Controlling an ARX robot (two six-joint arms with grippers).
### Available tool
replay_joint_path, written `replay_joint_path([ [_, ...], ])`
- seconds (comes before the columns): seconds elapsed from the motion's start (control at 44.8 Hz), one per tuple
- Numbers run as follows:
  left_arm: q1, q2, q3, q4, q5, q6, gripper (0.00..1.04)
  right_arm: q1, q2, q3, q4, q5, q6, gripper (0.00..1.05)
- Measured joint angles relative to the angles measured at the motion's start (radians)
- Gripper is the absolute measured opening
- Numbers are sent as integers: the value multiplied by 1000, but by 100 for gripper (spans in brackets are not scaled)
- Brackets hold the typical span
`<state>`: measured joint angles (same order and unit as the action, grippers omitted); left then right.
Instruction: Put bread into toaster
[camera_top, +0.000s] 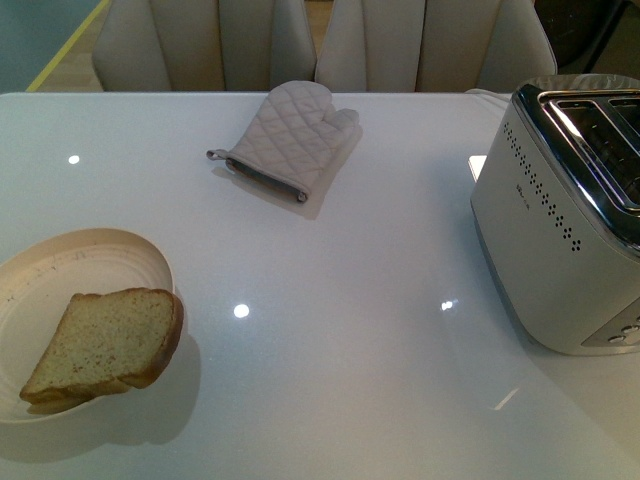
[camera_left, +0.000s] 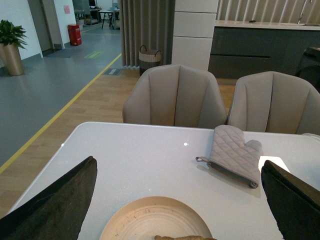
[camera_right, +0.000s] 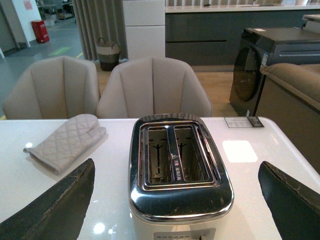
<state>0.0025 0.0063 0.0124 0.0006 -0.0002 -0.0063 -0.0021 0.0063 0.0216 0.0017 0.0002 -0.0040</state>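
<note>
A tan slice of bread (camera_top: 105, 345) with a brown crust lies on a cream plate (camera_top: 60, 265) at the near left of the white table; only its top edge (camera_left: 185, 237) shows in the left wrist view. The silver toaster (camera_top: 560, 230) with dotted side stands at the right, its two empty slots (camera_right: 175, 157) facing up. My left gripper (camera_left: 180, 200) is held level and open on the near side of the plate (camera_left: 145, 217), its dark fingers (camera_left: 55, 202) wide apart. My right gripper (camera_right: 175, 200) is open too, held level in the air on the near side of the toaster (camera_right: 177, 190). Neither arm shows in the front view.
A grey quilted oven mitt (camera_top: 285, 140) lies at the table's far middle. Two beige chairs (camera_top: 205, 40) stand behind the far edge. A small card (camera_right: 244, 122) rests on the table beyond the toaster.
</note>
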Motion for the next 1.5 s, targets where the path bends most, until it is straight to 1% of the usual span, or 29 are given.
replay_joint_path([
  [0.045, -5, 42, 37, -105, 0, -80, 98, 0, 0, 0, 0, 0, 0, 96],
  [0.089, -10, 155, 108, -251, 4, -217, 98, 0, 0, 0, 0, 0, 0, 96],
  [0.112, -8, 203, 128, -275, 16, -270, 98, 0, 0, 0, 0, -1, 0, 96],
  [0.156, 7, 267, 150, -267, 40, -355, 98, 0, 0, 0, 0, 0, 0, 96],
  [0.223, 58, 358, 173, -187, 92, -414, 98, 0, 0, 0, 0, 0, 0, 96],
  [0.268, 112, 451, 180, -96, 135, -425, 98, 0, -1, 0, 0, 0, 0, 96],
  [0.335, 187, 624, 182, 64, 179, -422, 98, 0, -1, 0, 0, 0, 0, 96],
  [0.402, 267, 868, 195, 273, 201, -394, 98, 0, -1, 0, 0, 0, 0, 96],
  [0.447, 304, 1013, 209, 384, 212, -373, 98, 0, -1, 0, 0, 0, 0, 96],
  [0.492, 337, 1178, 231, 499, 226, -341, 98, 0, -1, 0, 0, 0, 0, 96],
  [0.559, 365, 1386, 260, 613, 247, -298, 98, 0, -1, 0, 0, 0, 0, 96],
  [0.626, 381, 1565, 289, 687, 277, -270, 98, 0, -1, 0, 0, 0, 0, 96],
  [0.67, 385, 1665, 313, 725, 297, -259, 98, 0, -1, 0, 0, 0, 0, 96],
  [0.737, 386, 1810, 356, 771, 296, -232, 98, 0, -1, 0, 0, 0, 0, 96],
  [0.894, 396, 2066, 453, 797, 273, -170, 98, 0, -1, 0, 0, 0, 0, 96],
  [1.028, 409, 2192, 521, 792, 242, -114, 98, 0, -1, 0, 0, 0, 0, 96],
  [1.184, 414, 2277, 578, 777, 220, -75, 97, 0, -1, 0, 0, 0, 0, 96],
  [1.296, 404, 2306, 601, 768, 206, -66, 77, 0, -1, 0, 0, 0, 0, 96],
  [1.408, 370, 2325, 619, 752, 198, -66, 54, 0, -1, 0, 0, 0, 0, 96],
  [1.475, 353, 2338, 625, 749, 187, -66, 43, 0, -1, 0, 0, 0, 0, 96],
  [1.497, 344, 2345, 627, 745, 182, -66, 38, 0, -1, 0, 0, 0, 0, 96],
])
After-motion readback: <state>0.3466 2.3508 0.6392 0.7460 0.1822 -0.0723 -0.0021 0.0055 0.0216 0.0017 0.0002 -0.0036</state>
